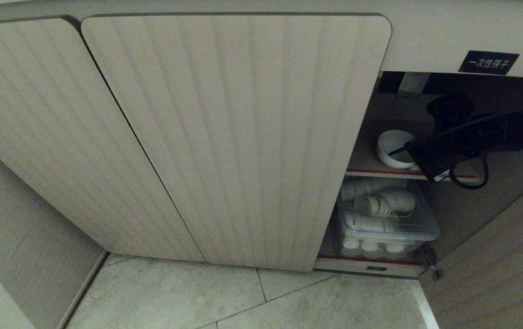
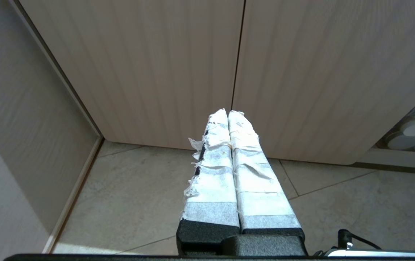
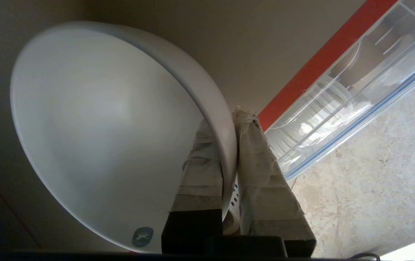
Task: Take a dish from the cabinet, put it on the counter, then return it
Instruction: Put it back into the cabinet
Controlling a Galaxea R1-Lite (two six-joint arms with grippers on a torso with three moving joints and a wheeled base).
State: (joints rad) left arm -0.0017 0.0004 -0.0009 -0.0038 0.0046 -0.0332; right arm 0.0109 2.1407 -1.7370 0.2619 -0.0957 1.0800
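- Right wrist view: right gripper (image 3: 234, 119) closed on the rim of the glossy white bowl (image 3: 102, 123), one taped finger inside.
- Head view: bowl (image 1: 393, 146) on the red-edged shelf (image 1: 371, 172) (right, open side) of the ribbed cabinet (image 1: 234, 137).
- Left wrist view: left gripper (image 2: 228, 113) closed, empty.

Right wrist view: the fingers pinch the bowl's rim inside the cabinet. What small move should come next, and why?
Probably a slight lift, then a pull straight out. The right gripper already clamps the bowl at its rim, one finger inside and one outside, over the upper shelf. Lifting first should keep it from dragging across the red shelf edge.
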